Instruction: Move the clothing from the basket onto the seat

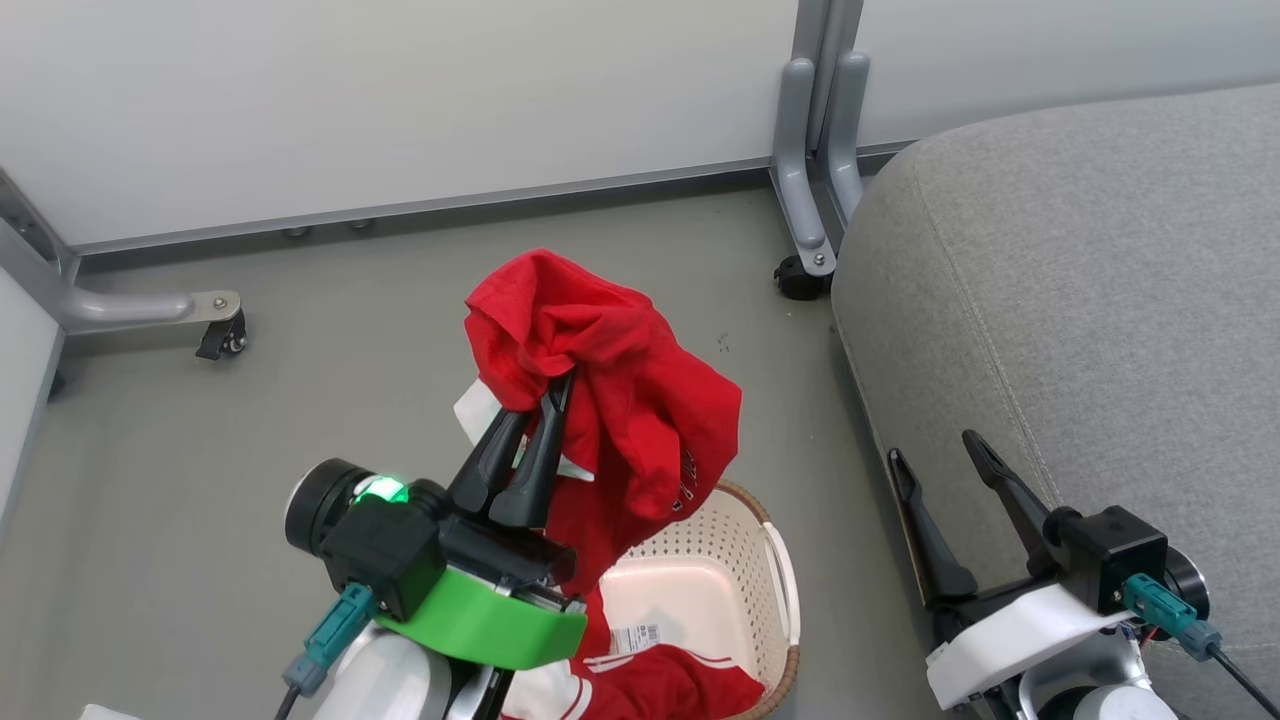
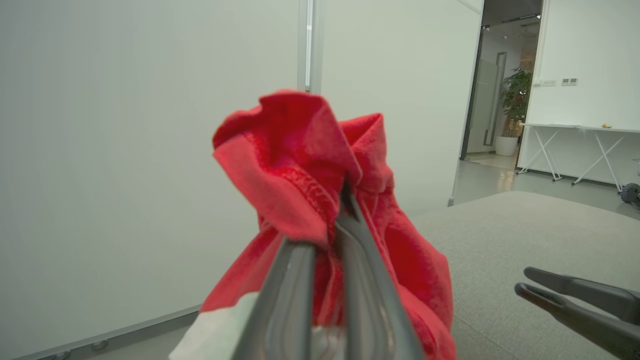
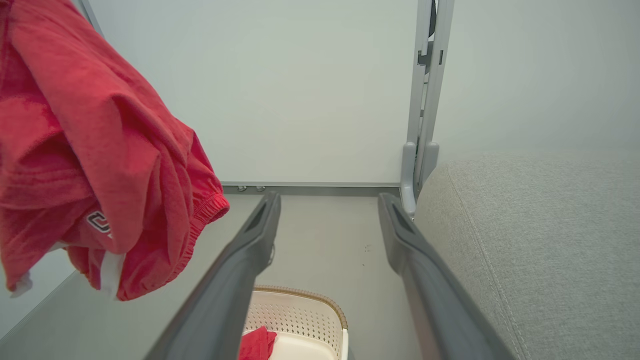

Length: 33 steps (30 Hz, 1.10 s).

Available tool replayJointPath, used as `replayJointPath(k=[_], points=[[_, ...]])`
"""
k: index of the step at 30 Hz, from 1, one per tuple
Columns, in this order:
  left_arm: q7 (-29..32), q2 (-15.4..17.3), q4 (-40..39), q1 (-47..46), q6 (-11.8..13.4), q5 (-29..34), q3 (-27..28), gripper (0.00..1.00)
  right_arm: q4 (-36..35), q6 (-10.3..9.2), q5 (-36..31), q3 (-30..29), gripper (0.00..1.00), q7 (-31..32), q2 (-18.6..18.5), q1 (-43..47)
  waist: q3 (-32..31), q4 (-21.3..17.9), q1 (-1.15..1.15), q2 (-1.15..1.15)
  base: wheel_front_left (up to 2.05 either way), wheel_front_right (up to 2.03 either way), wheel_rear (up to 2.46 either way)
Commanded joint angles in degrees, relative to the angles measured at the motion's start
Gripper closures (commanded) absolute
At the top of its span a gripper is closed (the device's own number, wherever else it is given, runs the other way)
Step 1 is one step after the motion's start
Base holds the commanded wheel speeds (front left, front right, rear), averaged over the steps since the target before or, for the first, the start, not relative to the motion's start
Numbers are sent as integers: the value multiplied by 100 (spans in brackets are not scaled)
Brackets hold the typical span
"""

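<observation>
My left gripper (image 1: 553, 398) clamped on lettered red garment (image 1: 640, 420), which hangs above basket (image 1: 700, 545). I judge cloth soft, light, droopy, may slip: better pinch thick fold. Striped garment (image 1: 650, 690) lies in basket. My right gripper (image 1: 932, 447) has fingers apart, empty, beside seat (image 1: 1100, 300).

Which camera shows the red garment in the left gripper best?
The head view: the red garment shows nearly whole, hanging from the shut left gripper. The left wrist view gives its bunched top at the fingers; the right wrist view gives one hanging side, cropped.
</observation>
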Motion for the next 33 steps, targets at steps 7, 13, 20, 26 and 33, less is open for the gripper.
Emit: replayJointPath(k=[7,13,20,26,33], points=[[-19,54,-28,24,36,-67,-7,100,-20,0,147,254,0,-27,-94,-76,23,25,0,0,0,0,0],[-21,40,-18,-58,31,-84,-37,100,52,1,574,958,0,74,-346,-392,69,69,0,0,0,0,0],[-24,22,24,-131,4,-91,-102,100,244,0,1109,1836,0,91,-566,-1019,125,156,0,0,0,0,0],[-27,6,32,-194,-13,-93,-155,100,742,0,1412,2450,0,-21,-588,-1719,168,211,0,0,0,0,0],[-30,-18,43,-218,-39,-110,-224,100,1396,0,1709,3181,0,-137,-562,-2442,172,251,0,0,0,0,0]])
